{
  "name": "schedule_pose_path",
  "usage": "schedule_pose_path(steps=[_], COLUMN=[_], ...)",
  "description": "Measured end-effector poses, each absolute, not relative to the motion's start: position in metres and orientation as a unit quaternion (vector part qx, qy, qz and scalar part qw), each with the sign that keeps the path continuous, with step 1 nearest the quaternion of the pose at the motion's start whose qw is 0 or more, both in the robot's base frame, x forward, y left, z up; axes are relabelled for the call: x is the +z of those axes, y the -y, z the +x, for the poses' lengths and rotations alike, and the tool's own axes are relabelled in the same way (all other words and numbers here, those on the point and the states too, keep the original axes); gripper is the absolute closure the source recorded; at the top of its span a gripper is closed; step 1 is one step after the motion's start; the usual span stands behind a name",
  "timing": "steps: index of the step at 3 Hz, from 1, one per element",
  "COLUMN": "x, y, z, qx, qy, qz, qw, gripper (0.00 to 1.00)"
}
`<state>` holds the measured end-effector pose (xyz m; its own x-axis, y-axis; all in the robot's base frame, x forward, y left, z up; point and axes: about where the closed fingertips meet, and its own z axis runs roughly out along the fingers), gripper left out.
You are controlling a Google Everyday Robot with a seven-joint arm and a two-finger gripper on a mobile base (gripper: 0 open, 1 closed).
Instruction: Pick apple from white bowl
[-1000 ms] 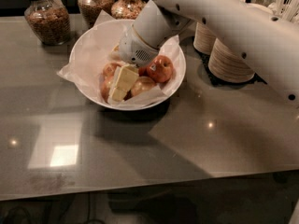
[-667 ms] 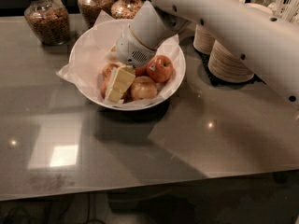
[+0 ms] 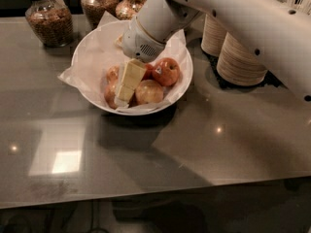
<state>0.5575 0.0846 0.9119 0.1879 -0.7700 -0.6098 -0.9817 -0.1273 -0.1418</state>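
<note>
The wide white bowl, lined with crinkled white paper, stands at the back middle of the grey table. Several red-yellow apples lie in it: one at the right, one at the front, and others at the left, partly hidden. My gripper reaches down from the white arm into the middle of the bowl, among the apples. Its cream tip sits between the left apples and the front apple. The gripper holds no apple.
Two stacks of tan paper bowls stand just right of the white bowl, under my arm. Three glass jars of nuts and snacks line the back left. The table's front edge runs across the bottom.
My wrist and gripper have shifted slightly up within the bowl. The apples and the bowl have not visibly moved.
</note>
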Motion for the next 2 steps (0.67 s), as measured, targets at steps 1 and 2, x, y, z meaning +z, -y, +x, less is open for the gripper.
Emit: schedule_pose_path(steps=[1, 2], x=[0.9129, 0.9095], y=[-0.0844, -0.0847], z=[0.5579, 0.5567], qx=[0.199, 0.203], qy=[-0.605, -0.606], qz=[-0.724, -0.722], qw=[0.266, 0.265], gripper=[0.0, 0.12])
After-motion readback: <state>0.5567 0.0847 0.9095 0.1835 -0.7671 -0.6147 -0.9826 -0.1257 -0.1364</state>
